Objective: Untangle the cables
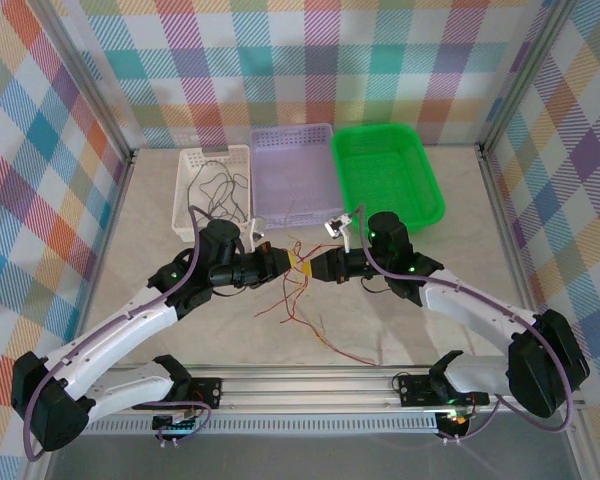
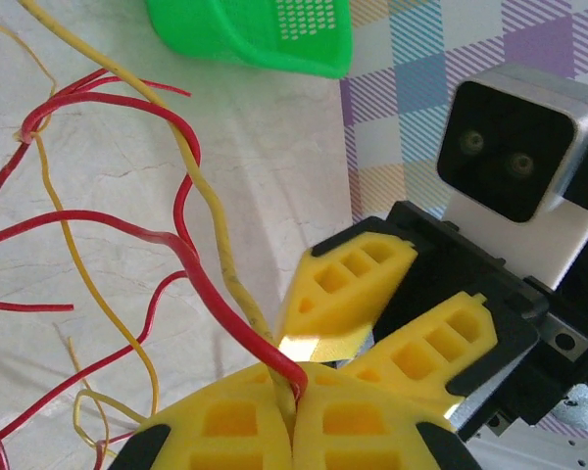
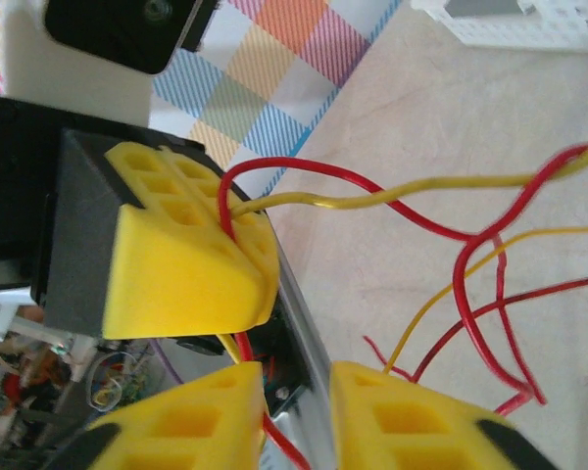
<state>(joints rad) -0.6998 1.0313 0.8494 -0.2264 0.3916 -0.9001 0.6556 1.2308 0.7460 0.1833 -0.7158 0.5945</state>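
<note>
Cables trail across the table between the arms, red and yellow strands clamped in the left gripper. Right gripper, jaws apart, should close on one strand only, then draw away slowly.

two arms, three baskets, and red and yellow cables too tangled to count.

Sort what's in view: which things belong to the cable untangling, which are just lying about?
Job: red and yellow cables, pinched in the shut left gripper; open right gripper; black cables in the white basket.
Lying about: lavender basket; green basket.
</note>
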